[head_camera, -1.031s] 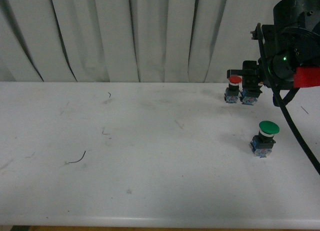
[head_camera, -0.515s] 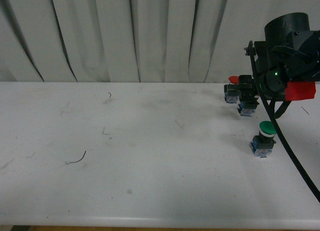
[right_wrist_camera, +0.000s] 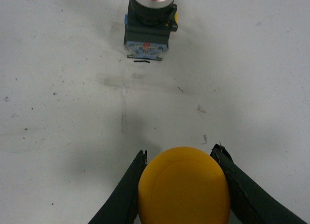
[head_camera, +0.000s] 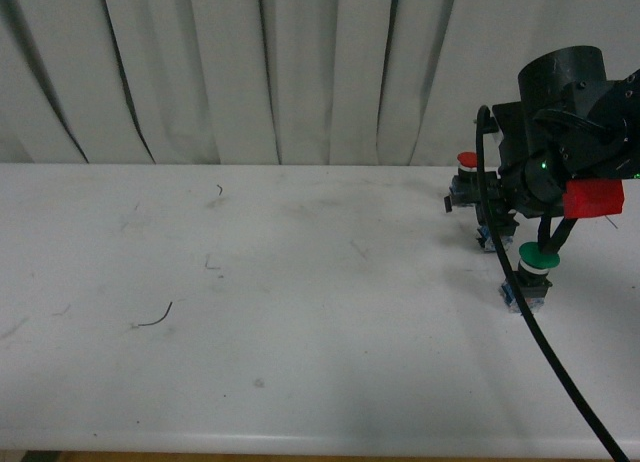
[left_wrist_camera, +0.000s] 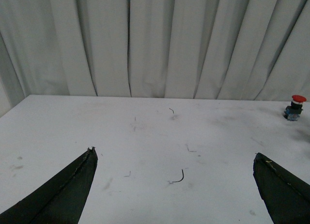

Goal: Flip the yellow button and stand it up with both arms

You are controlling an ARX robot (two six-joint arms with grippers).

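Observation:
My right gripper (right_wrist_camera: 180, 156) is shut on the yellow button (right_wrist_camera: 183, 186); its round yellow cap fills the space between the two black fingers, above the white table. In the front view the right gripper (head_camera: 497, 222) hangs at the far right over the table, with the button's blue block body (head_camera: 490, 237) showing under it; the cap is hidden there. My left gripper (left_wrist_camera: 174, 156) is open and empty over the white table, its two black fingers (left_wrist_camera: 63, 190) wide apart. The left arm is out of the front view.
A red-capped button stands just beyond the right gripper (right_wrist_camera: 147, 27), at the back right of the table (head_camera: 464, 187); it also shows in the left wrist view (left_wrist_camera: 294, 107). A green-capped button (head_camera: 532, 274) stands nearer the front. A small black wire scrap (head_camera: 152, 318) lies at left. Curtains hang behind.
My right gripper has moved forward and down, away from the red-capped button, carrying the yellow button toward the green-capped one.

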